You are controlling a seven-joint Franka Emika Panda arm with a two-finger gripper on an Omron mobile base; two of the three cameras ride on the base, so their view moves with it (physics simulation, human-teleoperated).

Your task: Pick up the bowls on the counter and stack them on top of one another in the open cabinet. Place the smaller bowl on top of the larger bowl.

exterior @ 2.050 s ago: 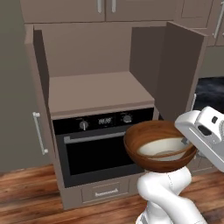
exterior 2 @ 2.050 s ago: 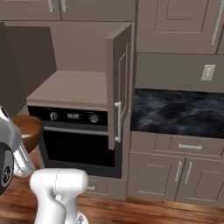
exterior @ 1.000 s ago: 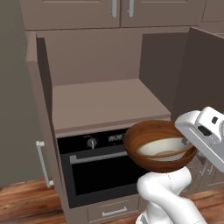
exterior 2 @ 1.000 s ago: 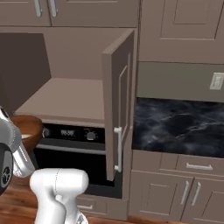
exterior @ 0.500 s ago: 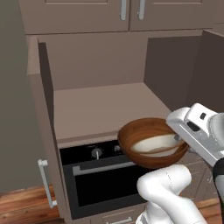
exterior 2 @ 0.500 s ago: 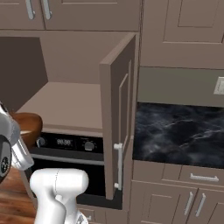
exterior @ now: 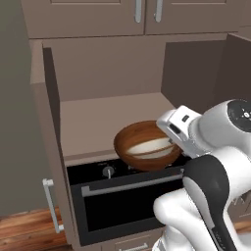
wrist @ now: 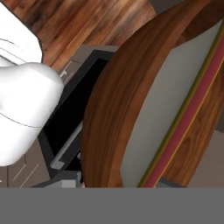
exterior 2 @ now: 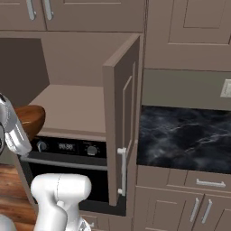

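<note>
The larger bowl, reddish-brown wood, hangs at the front edge of the open cabinet's floor, just above the oven top. The smaller bowl sits tilted inside it, showing its cream-white inside. My gripper is shut on the larger bowl's right rim; its fingertips are hidden. The right base view shows the larger bowl at the far left, beside the hand. Up close in the hand view, the wooden wall and the smaller bowl's cream inside are seen. The counter lies to the right.
A black oven with knobs and a bar handle sits under the compartment. The cabinet's left door and right door stand open at both sides. Panelled cabinets hang above. Wooden floor lies below.
The whole picture has shifted, so the camera has come closer to the cabinet. The held bowls now hang left and forward, at the compartment's front edge.
</note>
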